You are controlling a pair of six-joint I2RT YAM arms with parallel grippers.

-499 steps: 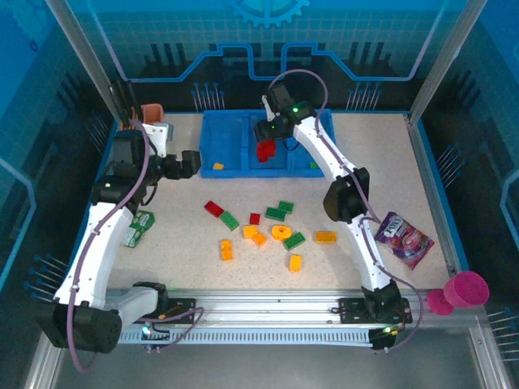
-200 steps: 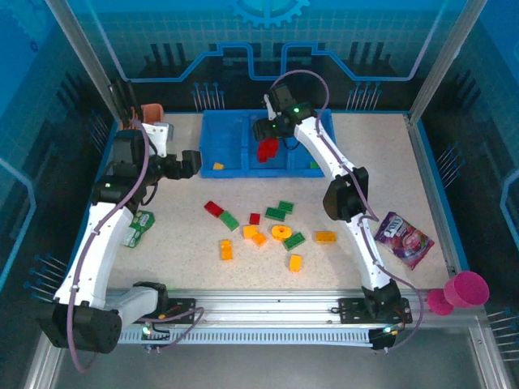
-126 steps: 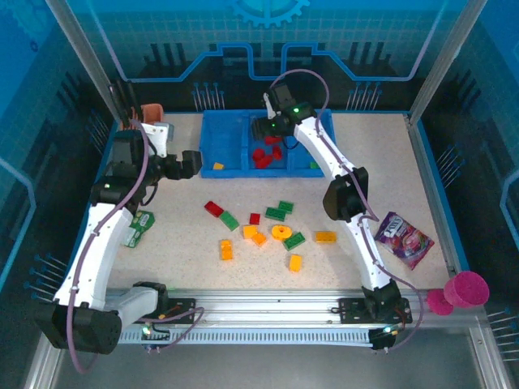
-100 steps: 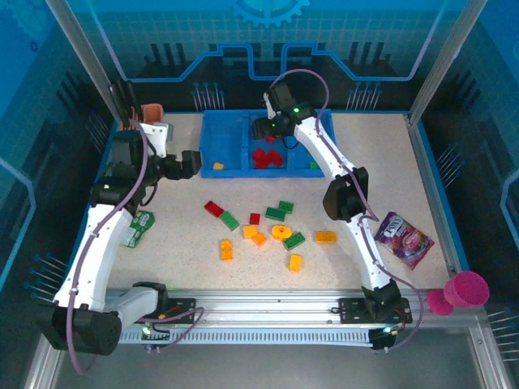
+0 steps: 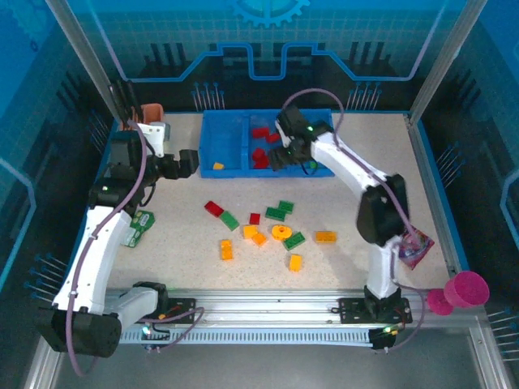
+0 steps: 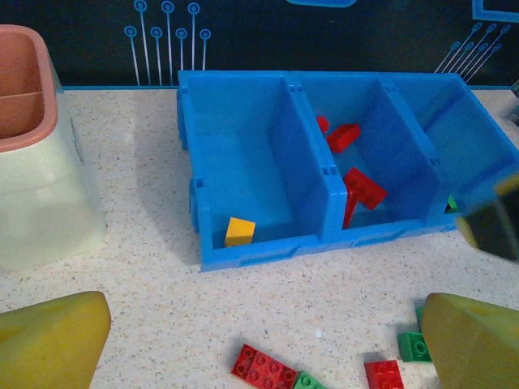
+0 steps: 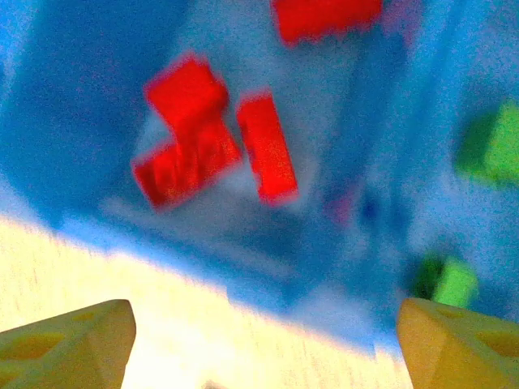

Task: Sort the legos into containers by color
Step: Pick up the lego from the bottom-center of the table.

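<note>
Sorting partway. Tray (image 6: 243,258): one yellow brick (image 6: 239,231) left bin, red bricks (image 6: 362,188) middle, green brick (image 7: 454,279) right. About dozen legos (image 5: 280,232) loose on counter (image 5: 178,243). Right end effector (image 5: 279,159) wide, empty, over tray front; left end effector (image 5: 189,162) wide, empty.

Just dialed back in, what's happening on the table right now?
Lego sorting is partway done. The right pincer is open and empty above the front edge of the blue tray, by the middle compartment, which holds the red bricks. The left compartment has one yellow brick; the right one has green bricks. The left pincer is open, holding nothing, left of the tray. About a dozen loose bricks lie on the table.
</note>
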